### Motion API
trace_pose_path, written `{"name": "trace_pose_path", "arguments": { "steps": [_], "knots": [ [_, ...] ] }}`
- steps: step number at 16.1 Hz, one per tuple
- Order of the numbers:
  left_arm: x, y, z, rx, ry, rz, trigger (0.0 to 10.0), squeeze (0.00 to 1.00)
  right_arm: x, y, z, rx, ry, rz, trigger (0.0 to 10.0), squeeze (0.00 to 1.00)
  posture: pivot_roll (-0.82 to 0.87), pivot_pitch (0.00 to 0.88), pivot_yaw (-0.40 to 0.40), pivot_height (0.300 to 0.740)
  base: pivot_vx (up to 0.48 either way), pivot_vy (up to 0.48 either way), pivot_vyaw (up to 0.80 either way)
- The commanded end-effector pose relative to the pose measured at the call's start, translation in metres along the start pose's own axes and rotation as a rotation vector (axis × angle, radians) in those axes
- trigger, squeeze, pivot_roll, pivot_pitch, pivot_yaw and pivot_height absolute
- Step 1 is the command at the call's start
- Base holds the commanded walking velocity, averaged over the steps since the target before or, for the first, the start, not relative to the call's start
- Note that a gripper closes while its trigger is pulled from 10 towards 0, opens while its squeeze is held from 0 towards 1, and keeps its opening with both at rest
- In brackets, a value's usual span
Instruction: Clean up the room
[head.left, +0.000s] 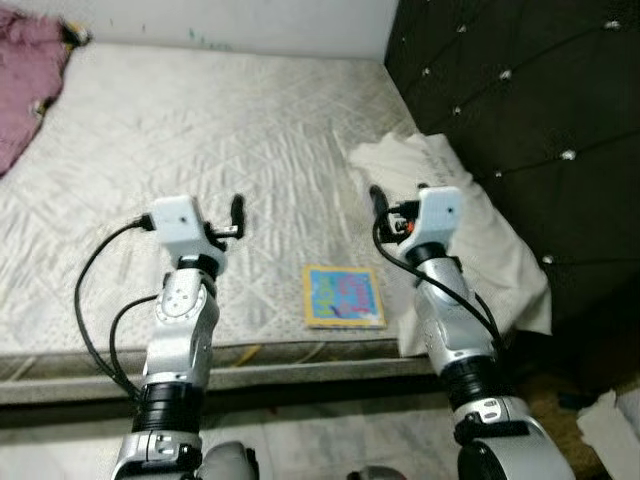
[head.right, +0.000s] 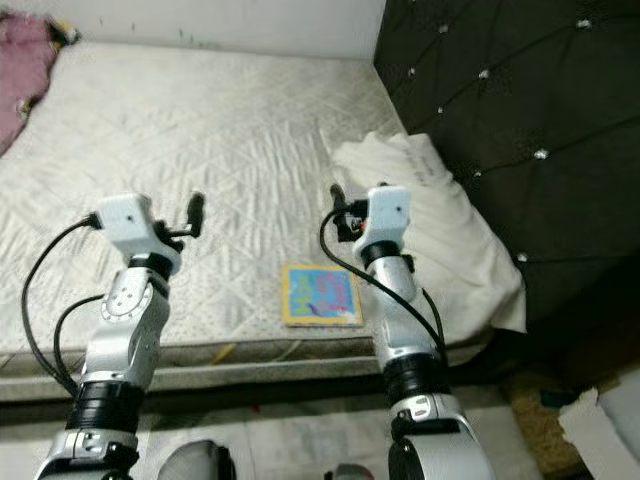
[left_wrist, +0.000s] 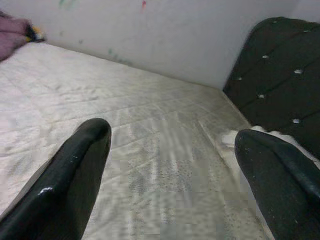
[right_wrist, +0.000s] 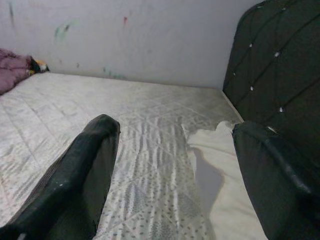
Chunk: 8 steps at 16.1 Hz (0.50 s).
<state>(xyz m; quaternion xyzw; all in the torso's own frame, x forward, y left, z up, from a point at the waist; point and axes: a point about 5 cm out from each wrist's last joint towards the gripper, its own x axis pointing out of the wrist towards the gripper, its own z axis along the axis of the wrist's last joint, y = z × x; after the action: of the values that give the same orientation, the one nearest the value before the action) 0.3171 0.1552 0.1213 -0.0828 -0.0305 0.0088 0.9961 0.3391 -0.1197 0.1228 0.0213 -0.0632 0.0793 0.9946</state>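
1. A bare quilted mattress (head.left: 200, 130) is seen ahead, set against a pale wall (right_wrist: 125, 35), with a dark tufted headboard (head.left: 520, 110) along the robot's right side.
2. A colourful book (head.left: 344, 296) (blue cover, yellow border) is found lying flat near the mattress's front edge, between the two arms and closer to the right one.
3. A white pillow (head.left: 480, 230) is laid against the headboard, just beside the book on its right.
4. A pink cloth (head.left: 25, 75) is bunched at the far left corner of the mattress.
5. The left gripper (left_wrist: 172, 165) is held above the mattress, well apart from the book; its jaws are spread wide with nothing between them.
6. The right gripper (right_wrist: 175, 165) is held over the pillow's near edge; its jaws are likewise wide and empty.
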Motion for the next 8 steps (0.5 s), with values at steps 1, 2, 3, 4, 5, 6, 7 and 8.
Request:
{"name": "trace_pose_path", "arguments": {
  "steps": [1,2,3,4,5,6,7,8],
  "knots": [
    [0.0003,0.0005,0.0012,-0.002,0.000,0.002,10.0,0.00,0.0029,0.0009,0.0035,0.000,-0.004,0.003,10.0,0.00,0.03,0.000,-0.088,0.740,0.000,0.480,0.00],
    [0.0004,0.0001,0.0009,-0.002,0.002,0.001,10.0,0.00,0.0028,0.0006,0.0032,0.000,-0.002,0.003,10.0,0.00,0.03,0.000,-0.088,0.740,0.000,0.480,0.00],
    [0.0004,-0.0002,0.0007,-0.002,0.002,0.000,10.0,0.00,0.0027,0.0005,0.0030,0.000,-0.002,0.003,10.0,0.00,0.03,0.000,-0.089,0.740,0.000,0.480,0.00],
    [0.0005,-0.0008,0.0007,-0.002,0.001,-0.002,10.0,0.00,0.0026,0.0004,0.0027,-0.001,-0.001,0.004,10.0,0.00,0.03,0.000,-0.088,0.740,0.000,0.480,0.00],
    [0.0006,-0.0013,0.0008,-0.002,-0.001,-0.003,10.0,0.00,0.0025,0.0002,0.0023,-0.002,0.001,0.005,10.0,0.00,0.03,0.000,-0.091,0.740,0.000,0.480,0.00],
    [0.0007,-0.0015,0.0006,-0.002,-0.001,-0.002,10.0,0.00,0.0024,0.0000,0.0023,-0.003,0.001,0.006,10.0,0.00,0.03,0.000,-0.092,0.740,0.000,0.480,0.00],
    [0.0006,-0.0015,0.0004,-0.003,-0.001,-0.001,10.0,0.00,0.0024,0.0002,0.0022,-0.004,0.001,0.008,10.0,0.00,0.03,0.000,-0.092,0.740,0.000,0.480,0.00],
    [0.0006,-0.0015,0.0004,-0.005,-0.001,0.001,10.0,0.00,0.0024,0.0003,0.0021,-0.005,0.002,0.009,10.0,0.00,0.03,0.000,-0.094,0.740,0.000,0.480,0.00]
  ]
}}
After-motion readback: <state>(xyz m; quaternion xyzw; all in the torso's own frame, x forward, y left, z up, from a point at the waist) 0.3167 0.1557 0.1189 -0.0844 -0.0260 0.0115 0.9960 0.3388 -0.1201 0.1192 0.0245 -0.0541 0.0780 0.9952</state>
